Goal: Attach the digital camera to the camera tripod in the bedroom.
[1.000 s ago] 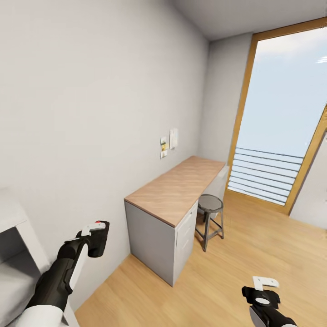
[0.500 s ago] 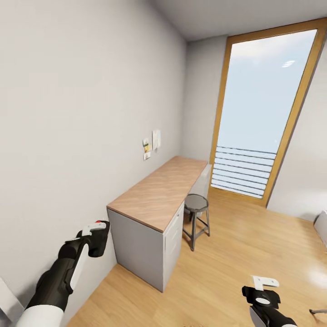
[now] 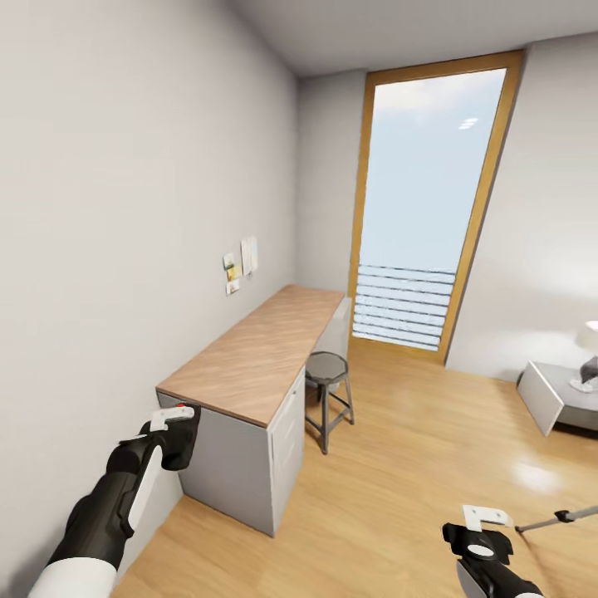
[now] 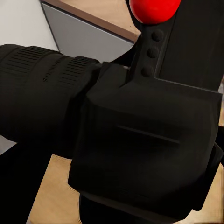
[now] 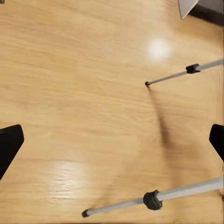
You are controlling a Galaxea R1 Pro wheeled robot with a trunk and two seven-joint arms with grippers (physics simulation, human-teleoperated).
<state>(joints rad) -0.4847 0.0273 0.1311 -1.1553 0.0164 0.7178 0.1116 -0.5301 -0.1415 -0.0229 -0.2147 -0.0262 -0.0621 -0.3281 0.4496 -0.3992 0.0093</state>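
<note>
- Left end effector (image 3: 172, 425): raised at the left of the head view, in front of the grey wall and just beside the near end of the bench. It is clamped on the digital camera (image 3: 179, 438), a small black body with a red button on top.
- Digital camera, left wrist view (image 4: 140, 140): the black body and ribbed lens barrel sit close to the lens, with the red button at the top edge. The fingers themselves are hidden behind the camera body.
- Bench (image 3: 256, 354): wood-topped, grey-sided, with drawers at its near end. It runs along the left wall toward the window. Its top carries nothing.
- Paper notes (image 3: 240, 262): pinned to the wall above the bench.
- Stool (image 3: 326, 394): round dark seat on metal legs, standing just beside the bench on the light wood floor (image 3: 399, 465).
- Window (image 3: 423, 208): tall, wood-framed, with horizontal rails across its lower part.
- Right end effector (image 3: 480, 540): low at the bottom right of the head view, over the floor. Its jaws stand wide apart and hold nothing.
- Camera tripod (image 5: 179, 76): two silver legs with black joints and feet are splayed on the floor in the right wrist view. One leg tip (image 3: 556, 519) enters the head view at the right edge, near the right end effector.
- Low grey cabinet (image 3: 552, 394): against the far right wall.
</note>
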